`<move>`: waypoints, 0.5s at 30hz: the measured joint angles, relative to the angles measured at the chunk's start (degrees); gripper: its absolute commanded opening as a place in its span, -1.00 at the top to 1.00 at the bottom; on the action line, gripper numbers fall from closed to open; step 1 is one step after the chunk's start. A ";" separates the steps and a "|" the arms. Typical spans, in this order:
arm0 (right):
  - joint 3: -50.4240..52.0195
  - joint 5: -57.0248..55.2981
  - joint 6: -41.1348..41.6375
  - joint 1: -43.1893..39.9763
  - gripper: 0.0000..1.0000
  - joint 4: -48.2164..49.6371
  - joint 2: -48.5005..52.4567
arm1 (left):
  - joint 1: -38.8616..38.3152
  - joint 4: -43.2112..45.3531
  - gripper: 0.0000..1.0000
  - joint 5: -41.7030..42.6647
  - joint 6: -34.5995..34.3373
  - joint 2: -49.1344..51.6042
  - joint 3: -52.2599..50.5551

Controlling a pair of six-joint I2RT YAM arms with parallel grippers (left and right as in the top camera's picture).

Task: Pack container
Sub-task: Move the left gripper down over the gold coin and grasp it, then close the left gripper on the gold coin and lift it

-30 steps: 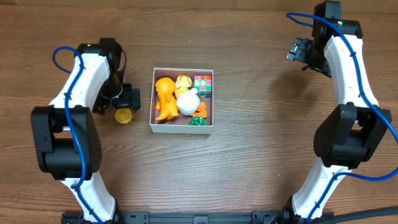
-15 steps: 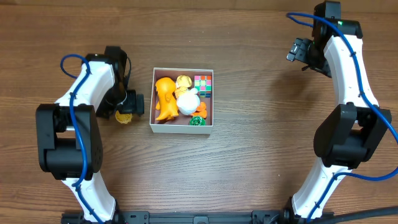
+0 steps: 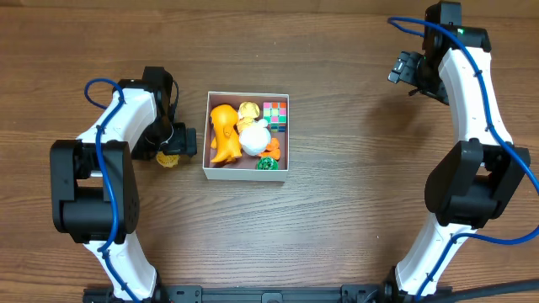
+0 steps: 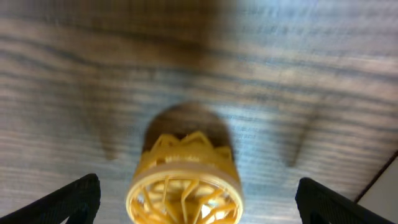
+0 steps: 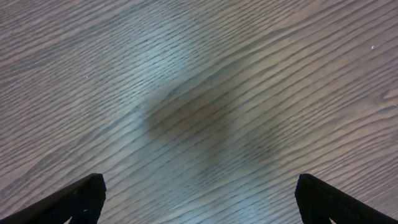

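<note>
The container (image 3: 248, 174), a square white-walled box, sits mid-table holding an orange figure (image 3: 222, 135), a white ball (image 3: 253, 140), a colour cube (image 3: 274, 114) and other small toys. Just left of it, a yellow round lattice toy (image 3: 167, 158) lies on the wood. My left gripper (image 3: 175, 143) hovers over it, open. In the left wrist view the yellow toy (image 4: 185, 186) lies between the two black fingertips (image 4: 78, 199), not touching either. My right gripper (image 3: 406, 71) is far off at the back right, open over bare wood (image 5: 199, 199).
The wooden table (image 3: 354, 219) stretches around the box. A corner of the container's white wall (image 4: 382, 199) shows at the right edge of the left wrist view. Blue cables run along both arms.
My left arm has shifted right, toward the container, bringing its open gripper over the yellow toy, which is now partly covered from above. The right arm has not moved.
</note>
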State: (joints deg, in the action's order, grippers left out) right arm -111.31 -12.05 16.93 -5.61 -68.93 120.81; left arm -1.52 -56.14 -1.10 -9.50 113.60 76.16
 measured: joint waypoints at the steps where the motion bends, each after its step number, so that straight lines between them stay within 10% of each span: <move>1: 0.00 0.00 0.00 0.02 -1.00 -0.04 0.00 | 0.00 0.98 -1.00 0.00 0.02 0.00 -0.07; 15: 0.00 0.02 0.02 0.02 -1.00 -0.02 0.00 | 0.00 2.86 -1.00 0.02 0.02 0.00 -2.54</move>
State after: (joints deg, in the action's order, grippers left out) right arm -111.31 -12.03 16.95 -5.58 -68.95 120.81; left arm -1.52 -53.28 -1.08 -9.47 113.60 73.63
